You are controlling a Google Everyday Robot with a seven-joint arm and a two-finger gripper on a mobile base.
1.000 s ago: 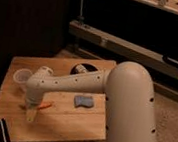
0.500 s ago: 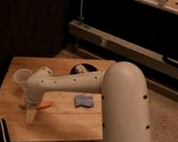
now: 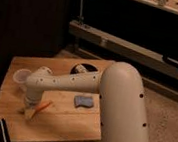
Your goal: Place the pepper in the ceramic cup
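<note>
The pepper [image 3: 43,106] is a slim orange piece lying on the wooden table [image 3: 59,119], left of centre. My gripper [image 3: 28,112] points down at the pepper's lower left end and covers that end. The pale ceramic cup [image 3: 21,77] stands upright a short way behind and to the left of the gripper, close to the arm's wrist. Nothing shows inside the cup from this angle.
A blue sponge-like pad [image 3: 83,101] lies right of the pepper. A dark round bowl [image 3: 82,69] sits at the table's back, partly behind the arm. A black-and-white striped object [image 3: 0,131] lies at the front left corner. The big white arm link [image 3: 124,111] covers the table's right side.
The arm's large link has shifted slightly in view. The gripper stays down at the pepper's end, and the pepper, cup and pad have not moved.
</note>
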